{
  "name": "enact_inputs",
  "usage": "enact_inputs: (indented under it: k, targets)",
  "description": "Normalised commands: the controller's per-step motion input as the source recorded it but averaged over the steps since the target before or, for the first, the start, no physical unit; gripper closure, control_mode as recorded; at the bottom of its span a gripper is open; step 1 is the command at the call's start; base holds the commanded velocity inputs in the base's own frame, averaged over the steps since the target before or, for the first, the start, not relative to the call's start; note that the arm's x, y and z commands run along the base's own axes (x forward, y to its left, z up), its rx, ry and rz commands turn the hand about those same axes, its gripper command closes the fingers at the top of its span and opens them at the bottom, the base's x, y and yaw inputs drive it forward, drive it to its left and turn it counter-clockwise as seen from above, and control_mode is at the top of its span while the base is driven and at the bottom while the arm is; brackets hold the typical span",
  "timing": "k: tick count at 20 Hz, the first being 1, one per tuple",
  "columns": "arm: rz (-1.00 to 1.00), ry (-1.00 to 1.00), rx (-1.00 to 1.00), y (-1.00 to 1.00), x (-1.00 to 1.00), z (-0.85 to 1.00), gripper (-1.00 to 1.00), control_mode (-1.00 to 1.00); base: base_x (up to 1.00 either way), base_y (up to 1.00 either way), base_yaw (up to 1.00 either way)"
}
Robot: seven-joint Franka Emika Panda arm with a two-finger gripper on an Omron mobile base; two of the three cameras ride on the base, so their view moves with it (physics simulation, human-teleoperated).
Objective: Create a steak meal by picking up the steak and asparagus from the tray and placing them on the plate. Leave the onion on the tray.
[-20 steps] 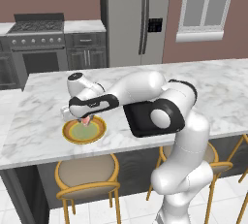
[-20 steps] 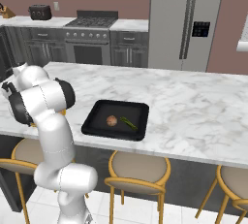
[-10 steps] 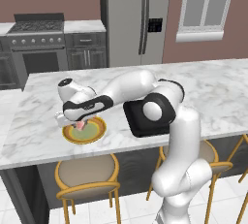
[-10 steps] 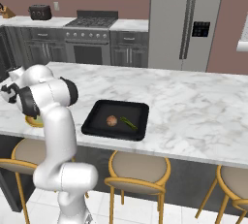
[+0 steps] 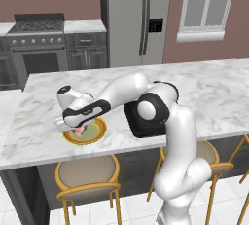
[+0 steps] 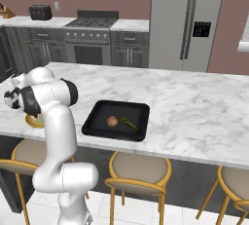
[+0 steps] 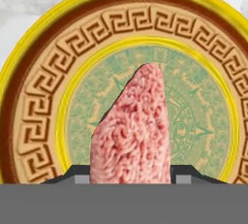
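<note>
Plate (image 5: 98,132): on the counter (image 5: 214,90), near its front edge, left of the tray (image 6: 95,121).
Steak (image 7: 131,131): over the plate's centre.
Tray contents: onion (image 6: 112,121) left, asparagus (image 6: 129,123) just right of it.

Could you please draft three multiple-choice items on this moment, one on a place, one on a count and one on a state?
1. Where is the steak?
A. Over the plate, between the gripper's fingers
B. Lying on the tray
C. On the bare counter

2. How many food items lie on the tray?
A. None
B. Two
C. Three

3. What is the gripper doing?
A. Open, holding nothing
B. Shut on the asparagus
C. Shut on the steak

Answers: 1 A, the hand view shows the steak between the fingers with the plate's green centre behind it. 2 B, the right base view shows the onion and the asparagus there. 3 C, the dark fingertips flank the meat on both sides.
</note>
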Motion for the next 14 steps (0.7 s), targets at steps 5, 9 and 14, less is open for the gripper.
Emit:
enact_inputs:
  k: [5,9,14]
  targets:
    - [0.0,0.0,0.0,0.0,0.3,-0.16,1.0,-1.0,0.0,0.0,0.0]
    - [0.0,-0.01,0.0,0.0,0.14,-0.2,-1.0,-1.0,0.0,0.0,0.0]
    - [0.0,-0.12,0.0,-0.05,-0.08,0.08,-1.0,-1.0,0.0,0.0,0.0]
